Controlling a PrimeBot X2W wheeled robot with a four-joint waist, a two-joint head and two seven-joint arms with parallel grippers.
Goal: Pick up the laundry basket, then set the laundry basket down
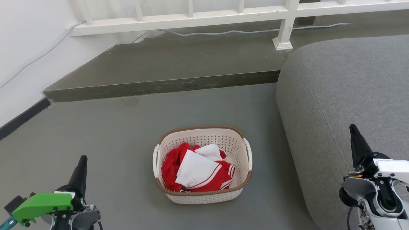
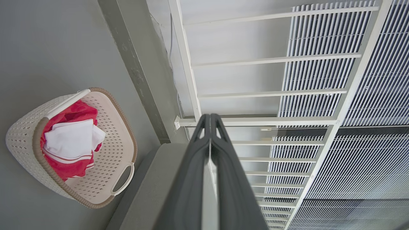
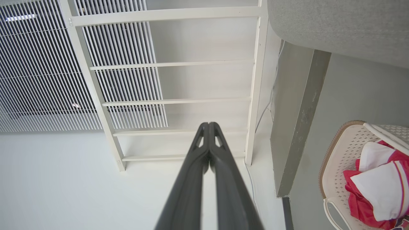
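No readable writing

The laundry basket (image 1: 204, 198), the red-and-white clothes (image 1: 191, 169) inside it and the green housing (image 1: 41, 204) left of the basket carry no legible lettering, number or brand.

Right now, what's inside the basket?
Red and white clothes lie bunched in the basket. They cover most of its floor, so anything beneath them is hidden.

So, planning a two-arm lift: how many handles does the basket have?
2. The left handle is on the laundry basket's left side, the right handle opposite; neither is hidden.
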